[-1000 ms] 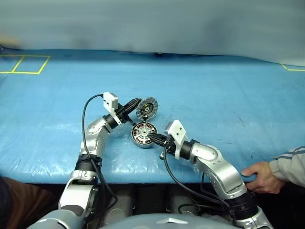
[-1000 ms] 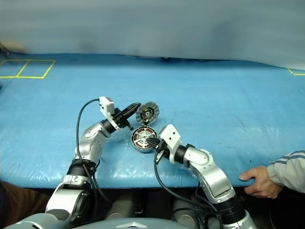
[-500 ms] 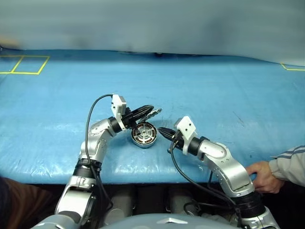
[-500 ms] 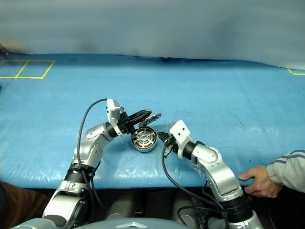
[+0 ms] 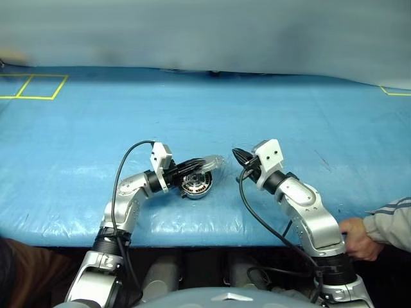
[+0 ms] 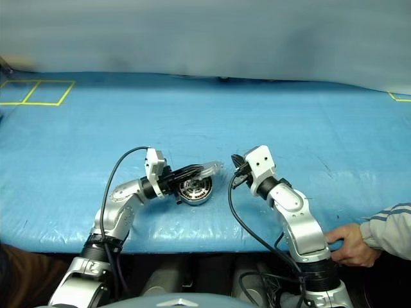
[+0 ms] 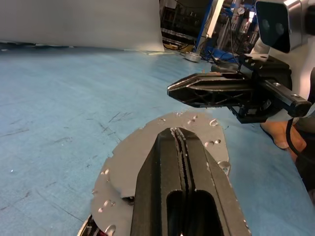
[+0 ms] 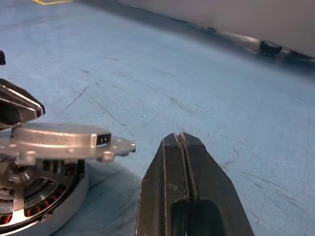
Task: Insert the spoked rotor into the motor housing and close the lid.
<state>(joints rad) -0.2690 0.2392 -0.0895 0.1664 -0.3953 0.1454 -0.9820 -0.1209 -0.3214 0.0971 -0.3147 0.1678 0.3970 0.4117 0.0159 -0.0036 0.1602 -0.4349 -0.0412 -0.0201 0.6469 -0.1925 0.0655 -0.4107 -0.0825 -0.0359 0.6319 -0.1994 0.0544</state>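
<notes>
The lid [image 5: 207, 165] is pushed down by the clenched fingers of the left gripper [image 5: 192, 166], just above the motor housing [image 5: 196, 185], which stands near the front edge of the table [image 5: 308, 122]. The right gripper [image 6: 235, 160], at 3 o'clock of the housing and apart from it, is pressed shut on nothing. Wide free blue surface is seen toward 12 o'clock. A person's hand [image 5: 357, 229] rests at the front edge, at 4 o'clock.
</notes>
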